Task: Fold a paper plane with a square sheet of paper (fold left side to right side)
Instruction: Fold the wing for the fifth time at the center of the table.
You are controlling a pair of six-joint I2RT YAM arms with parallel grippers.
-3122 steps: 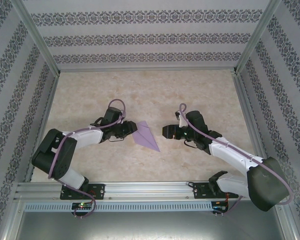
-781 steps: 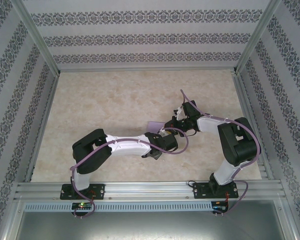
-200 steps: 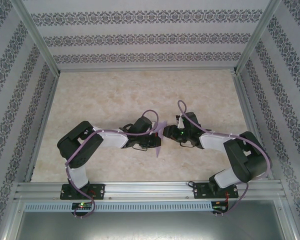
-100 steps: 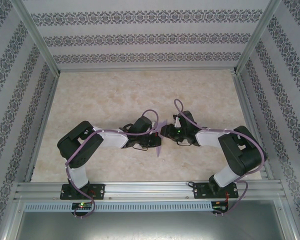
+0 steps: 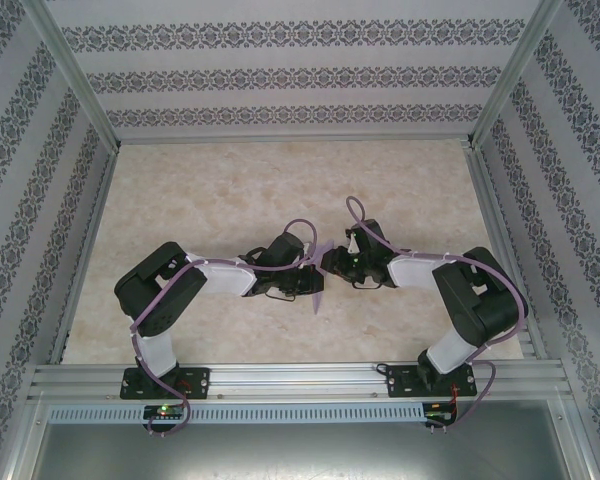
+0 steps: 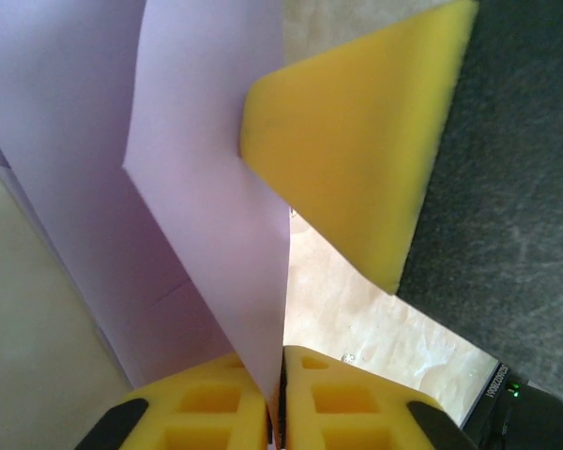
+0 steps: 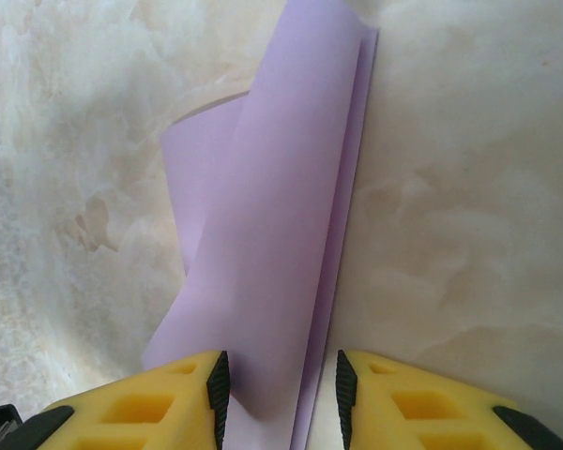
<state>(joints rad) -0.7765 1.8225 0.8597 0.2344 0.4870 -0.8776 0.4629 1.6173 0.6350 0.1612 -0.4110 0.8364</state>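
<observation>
Beige marbled worktop (image 5: 230, 190): both arms meet near its middle.
Small lilac-purple folded paper plane (image 5: 319, 296) (image 6: 206, 187) (image 7: 281, 234): lies with one flap lifted between the two tools, near the worktop's middle.
Black right tool with yellow foam pads (image 5: 330, 265) (image 7: 281, 370): jaws partly apart, astride the plane's folded body.
Matching left tool (image 5: 315, 283) (image 6: 277, 361): pinched almost closed on the plane's edge.

Top camera looks down; close wrist cameras share paper plane (image 7: 263, 234).
</observation>
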